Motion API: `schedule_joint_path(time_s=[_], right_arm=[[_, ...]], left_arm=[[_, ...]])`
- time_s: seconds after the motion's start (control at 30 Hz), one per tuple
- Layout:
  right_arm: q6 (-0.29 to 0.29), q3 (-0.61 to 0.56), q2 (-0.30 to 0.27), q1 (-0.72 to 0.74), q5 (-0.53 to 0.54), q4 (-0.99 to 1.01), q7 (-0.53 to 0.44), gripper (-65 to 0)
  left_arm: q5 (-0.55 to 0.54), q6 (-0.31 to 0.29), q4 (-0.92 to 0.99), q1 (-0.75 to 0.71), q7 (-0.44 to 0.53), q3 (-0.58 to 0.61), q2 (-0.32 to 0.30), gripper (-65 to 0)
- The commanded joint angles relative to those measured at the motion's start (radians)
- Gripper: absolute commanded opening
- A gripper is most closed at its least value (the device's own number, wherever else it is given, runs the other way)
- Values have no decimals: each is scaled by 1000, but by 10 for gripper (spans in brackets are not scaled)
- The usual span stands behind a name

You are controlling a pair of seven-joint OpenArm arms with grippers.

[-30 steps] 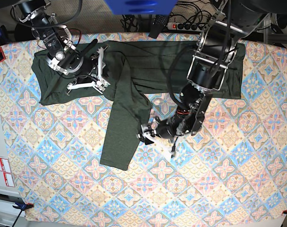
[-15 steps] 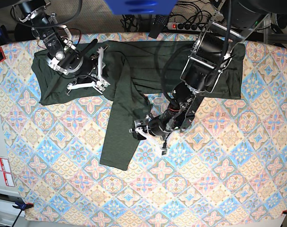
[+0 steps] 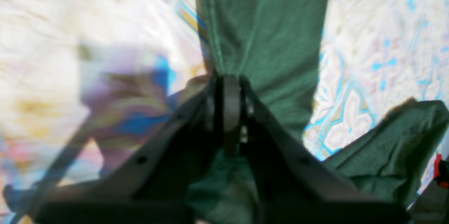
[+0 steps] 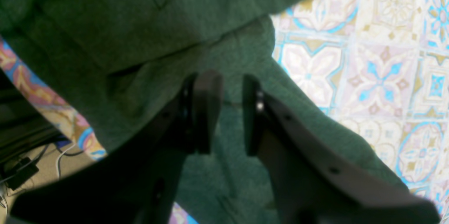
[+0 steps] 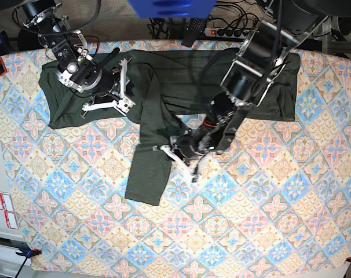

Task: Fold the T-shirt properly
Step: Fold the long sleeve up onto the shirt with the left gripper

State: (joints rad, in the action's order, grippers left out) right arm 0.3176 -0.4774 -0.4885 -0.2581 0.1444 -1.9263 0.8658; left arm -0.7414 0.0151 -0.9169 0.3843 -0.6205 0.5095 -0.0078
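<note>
We see shirt (image 5: 164, 81) plain dark olive-green, heathered; tabletop (image 5: 268, 220) cloth tiled with blue, pink, cream, tan flower pattern; tools black.

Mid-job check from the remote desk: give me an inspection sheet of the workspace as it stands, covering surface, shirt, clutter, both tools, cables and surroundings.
Surface: table under a patterned blue, pink and cream tile-print cloth, flat where bare.
Job's things: dark olive-green long-sleeved knit T-shirt spread along the far side, unfolded; one sleeve hangs toward the near side.
Clutter: nothing seen on the cloth besides the shirt.
Grippers: left tool shut on the sleeve edge; right tool partly open, jaws over shirt fabric, no grip visible.
Cables: black power strip and dark leads behind the far edge; arm cabling over the shirt.
Surroundings: blue object above the far edge; red-and-white labels at the side.
</note>
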Motion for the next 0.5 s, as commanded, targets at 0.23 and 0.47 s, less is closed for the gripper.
schedule_joint_path(time_s=[0.23,0.47], right_arm=[[-1,7,-9,7,7,-20,-20,-511],[-1,7,-9,13,7,-17,-20,-511]], left_arm=[[3,-5,-465,-227,9,-199,-149,-650],[3,-5,-772,-459,15,-249,-265,-650]])
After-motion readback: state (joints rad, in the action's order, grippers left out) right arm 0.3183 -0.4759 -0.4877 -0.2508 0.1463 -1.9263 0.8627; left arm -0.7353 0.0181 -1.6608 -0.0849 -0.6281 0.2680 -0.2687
